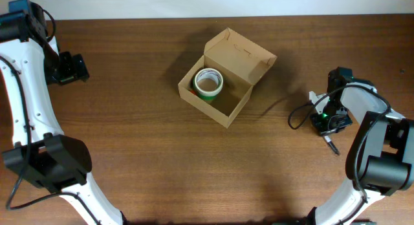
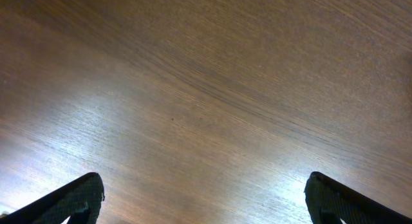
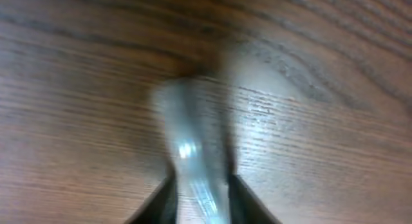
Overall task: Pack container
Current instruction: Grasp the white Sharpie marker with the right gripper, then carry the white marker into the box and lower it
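Observation:
The container (image 1: 228, 112) is a tan cardboard box standing open in the middle of the table, its hinged flap lid (image 1: 242, 53) raised at the back right. A white tape roll (image 1: 209, 83) with a green outer side lies flat inside, at the box's left end. My left gripper (image 1: 70, 66) is far left of the box and open, with only bare wood between its fingers (image 2: 203, 188). My right gripper (image 1: 328, 118) is right of the box, low over the table. Its fingers (image 3: 199, 188) are shut on a pale, translucent, blurred object (image 3: 190, 140).
The small dark end of the pen-like item (image 1: 332, 145) between the right gripper's fingers sticks out just in front of the gripper. A black cable (image 1: 297, 115) loops to its left. The wooden table (image 1: 162, 167) spreads around the box.

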